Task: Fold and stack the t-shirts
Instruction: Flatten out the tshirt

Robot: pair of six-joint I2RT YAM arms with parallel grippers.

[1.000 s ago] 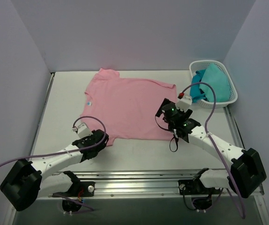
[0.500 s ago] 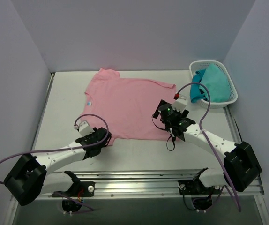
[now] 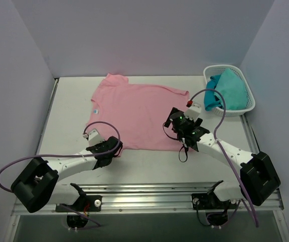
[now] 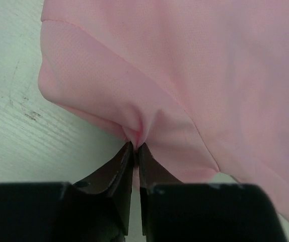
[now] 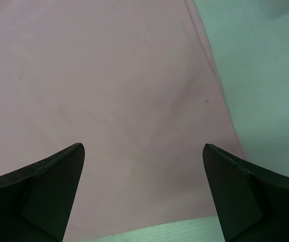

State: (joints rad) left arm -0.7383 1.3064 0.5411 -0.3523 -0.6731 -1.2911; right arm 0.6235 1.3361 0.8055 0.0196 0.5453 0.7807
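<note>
A light pink t-shirt point(image 3: 134, 113) lies flat on the table, its neck to the left with a small pale blue label point(image 3: 95, 109). My left gripper point(image 3: 115, 147) is at the shirt's near-left sleeve. In the left wrist view the left gripper point(image 4: 135, 147) is shut, pinching a small fold of the pink cloth point(image 4: 195, 65) at its edge. My right gripper point(image 3: 173, 121) hovers over the shirt's near-right corner. In the right wrist view the right gripper point(image 5: 142, 148) is open wide and empty, with flat pink cloth point(image 5: 114, 91) below it.
A white lattice basket point(image 3: 247, 98) at the back right holds teal cloth point(image 3: 230, 88). Bare white table point(image 3: 69, 101) lies left of the shirt and along the near edge point(image 3: 149, 164). Purple walls close in the sides and back.
My left gripper has moved right and forward to the near-left sleeve edge and now pinches it. My right gripper shifted slightly left, then held still.
</note>
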